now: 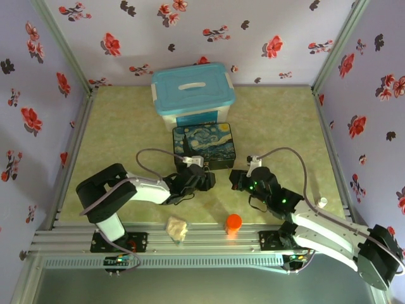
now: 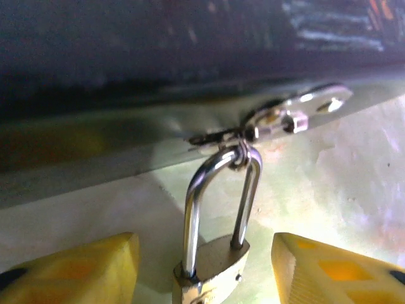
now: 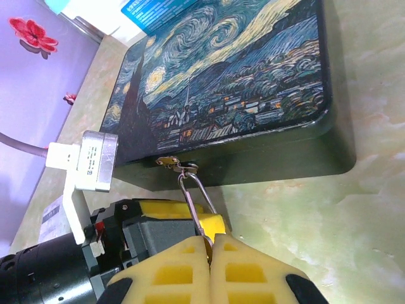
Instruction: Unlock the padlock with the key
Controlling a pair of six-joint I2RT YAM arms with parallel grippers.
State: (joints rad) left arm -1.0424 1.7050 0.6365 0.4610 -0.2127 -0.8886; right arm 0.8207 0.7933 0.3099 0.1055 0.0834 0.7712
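The padlock [image 2: 212,266] has a brass body and a silver shackle [image 2: 193,202] that hangs from the latch [image 2: 297,111] on the front of the painted tin box [image 1: 204,144]. My left gripper [image 2: 204,253] is open. Its yellow fingers [image 2: 95,272] stand on either side of the padlock body without touching it. In the right wrist view the shackle [image 3: 195,202] runs from the latch [image 3: 171,163] down toward my right gripper [image 3: 211,244]. That gripper's pads are pressed together clear of the padlock. The key is only a dark sliver in the seam, mostly hidden.
A blue-lidded plastic box [image 1: 192,92] stands right behind the tin. An orange cylinder [image 1: 233,223] and a crumpled beige lump [image 1: 178,228] sit near the front rail. A small white piece [image 1: 322,202] lies at the right. Flowered walls close in three sides.
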